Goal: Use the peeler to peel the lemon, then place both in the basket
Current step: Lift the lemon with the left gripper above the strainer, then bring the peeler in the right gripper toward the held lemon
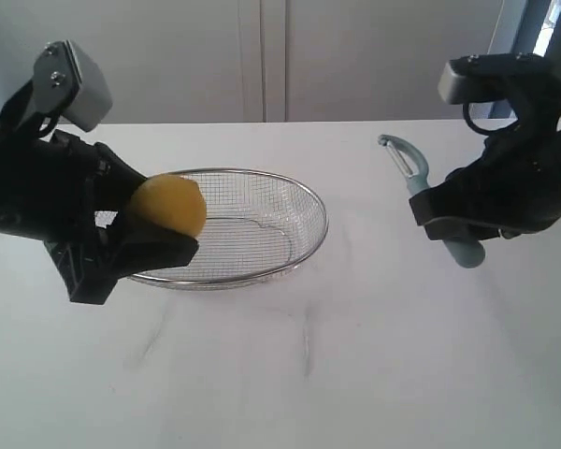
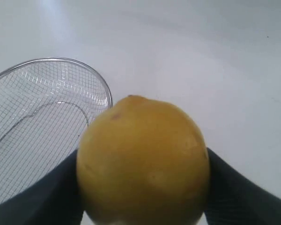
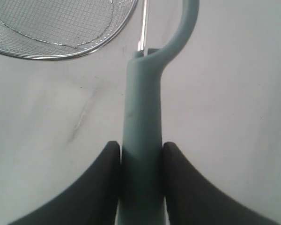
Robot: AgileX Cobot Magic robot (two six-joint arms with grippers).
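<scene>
White counter point(image 1: 355, 374) holds an empty basket point(image 1: 299, 201) beside the left fingers point(image 2: 47, 197) clamping the lemon point(image 2: 143, 161), while the right fingers point(image 3: 187, 187) pinch the peeler point(image 3: 140, 117); peeling and placing seemingly remain.

Yellow lemon point(image 1: 168, 206) near basket point(image 1: 323, 220) — peeler point(image 1: 413, 173) apart

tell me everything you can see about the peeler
The peeler is a slim hand tool with a rounded, matte, pale teal-blue handle that looks like plastic. The handle curves into a hooked head carrying a thin silver metal blade. The fingers of the right gripper clamp the handle from both sides. Its butt end pokes out past them, and its head points toward the far side of the table. It is right of the basket, not touching it.
</scene>
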